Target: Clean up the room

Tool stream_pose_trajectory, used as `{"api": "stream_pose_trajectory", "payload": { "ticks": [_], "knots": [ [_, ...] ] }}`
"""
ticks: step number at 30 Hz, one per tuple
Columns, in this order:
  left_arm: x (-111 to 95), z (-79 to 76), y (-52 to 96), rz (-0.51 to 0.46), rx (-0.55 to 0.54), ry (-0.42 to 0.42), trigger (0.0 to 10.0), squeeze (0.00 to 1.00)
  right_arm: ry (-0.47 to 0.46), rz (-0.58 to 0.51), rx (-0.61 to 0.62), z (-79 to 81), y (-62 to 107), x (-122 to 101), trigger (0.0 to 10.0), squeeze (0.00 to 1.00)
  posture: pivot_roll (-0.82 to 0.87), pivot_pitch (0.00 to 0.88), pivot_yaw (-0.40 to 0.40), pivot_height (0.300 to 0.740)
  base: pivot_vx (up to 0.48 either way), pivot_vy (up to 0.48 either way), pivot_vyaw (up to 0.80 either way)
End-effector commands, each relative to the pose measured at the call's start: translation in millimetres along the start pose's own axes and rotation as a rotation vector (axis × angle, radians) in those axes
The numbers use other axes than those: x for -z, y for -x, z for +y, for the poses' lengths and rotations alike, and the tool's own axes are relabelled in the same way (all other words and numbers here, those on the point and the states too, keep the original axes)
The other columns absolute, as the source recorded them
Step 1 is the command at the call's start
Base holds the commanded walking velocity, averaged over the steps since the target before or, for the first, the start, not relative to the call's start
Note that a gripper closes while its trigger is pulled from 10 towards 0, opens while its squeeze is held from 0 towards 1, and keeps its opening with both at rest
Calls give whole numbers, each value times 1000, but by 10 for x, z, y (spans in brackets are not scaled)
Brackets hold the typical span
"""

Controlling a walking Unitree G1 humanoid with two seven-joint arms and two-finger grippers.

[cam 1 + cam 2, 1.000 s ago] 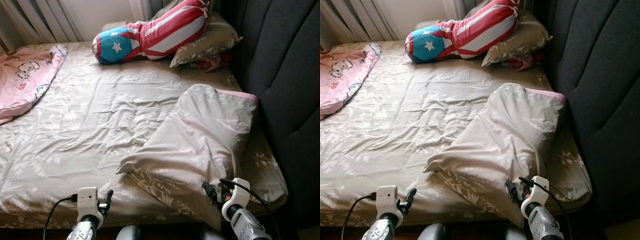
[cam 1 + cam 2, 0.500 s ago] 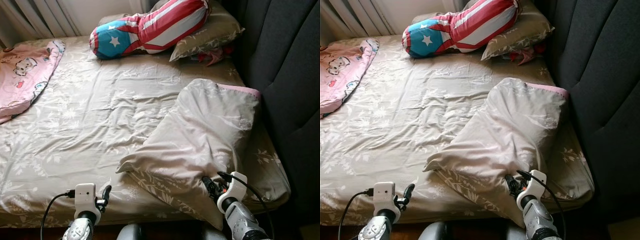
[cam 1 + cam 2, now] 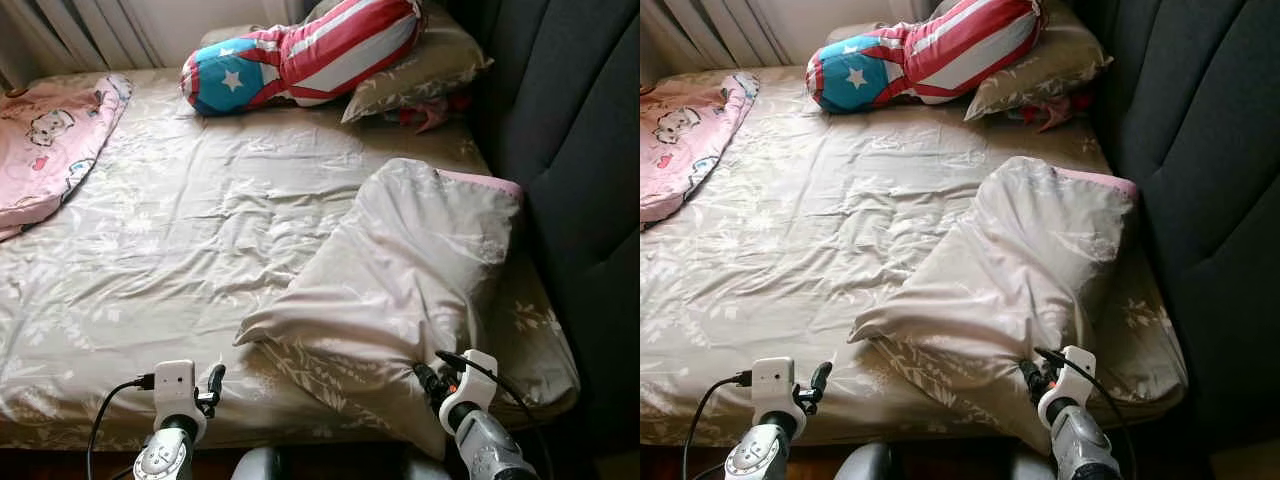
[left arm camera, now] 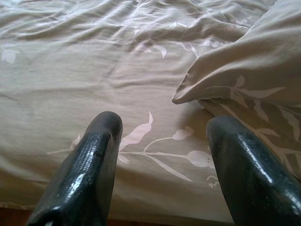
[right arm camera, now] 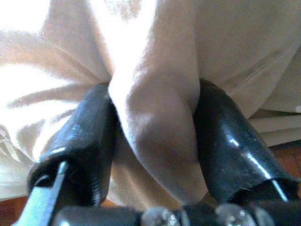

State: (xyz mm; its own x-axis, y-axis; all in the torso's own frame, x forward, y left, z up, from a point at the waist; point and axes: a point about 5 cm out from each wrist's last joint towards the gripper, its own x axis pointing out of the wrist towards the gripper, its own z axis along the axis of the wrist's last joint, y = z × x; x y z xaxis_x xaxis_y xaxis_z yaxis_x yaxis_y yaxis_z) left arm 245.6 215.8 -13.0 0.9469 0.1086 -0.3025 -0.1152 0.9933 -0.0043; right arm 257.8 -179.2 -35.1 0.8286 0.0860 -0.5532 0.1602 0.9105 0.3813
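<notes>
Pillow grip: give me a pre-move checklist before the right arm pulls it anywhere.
1. Right gripper shut on the beige pillow: not yet, a fold of its fabric is between the open fingers.
2. How much fabric would be held: cannot tell whether only the cover would be caught.
3. Left gripper free: ok, open above the bedsheet, beside the pillow's corner, holding nothing.
4. Nothing resting on the pillow: ok.
5. Far end of the pillow: it lies by the dark headboard; cannot tell if it touches.
6. Star-striped cushion and pink blanket lie apart from the pillow: ok.
</notes>
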Motion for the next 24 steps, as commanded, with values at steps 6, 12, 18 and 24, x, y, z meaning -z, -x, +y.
{"api": "stream_pose_trajectory", "payload": {
  "ticks": [6, 12, 18, 24],
  "knots": [
    [54, 19, 7, 36, -33, 23, 10000, 0, 9, 51, 39, -71, 50, 138, 0, 0, -40, 78, 33, 657, 0, 0, 0],
    [48, 3, -7, 36, -36, 27, 10000, 0, 18, 51, 53, -95, 55, 131, 0, 0, -47, 72, 30, 657, 0, 0, 0],
    [44, 1, -15, 37, -43, 30, 10000, 0, 73, 60, 90, -167, 77, 132, 0, 0, -51, 69, 28, 657, 0, 0, 0],
    [60, 11, -5, 43, -47, 29, 10000, 0, 210, 2, 370, -596, 185, -136, 0, 0, -72, 70, 36, 657, 0, 0, 0]
  ]
}}
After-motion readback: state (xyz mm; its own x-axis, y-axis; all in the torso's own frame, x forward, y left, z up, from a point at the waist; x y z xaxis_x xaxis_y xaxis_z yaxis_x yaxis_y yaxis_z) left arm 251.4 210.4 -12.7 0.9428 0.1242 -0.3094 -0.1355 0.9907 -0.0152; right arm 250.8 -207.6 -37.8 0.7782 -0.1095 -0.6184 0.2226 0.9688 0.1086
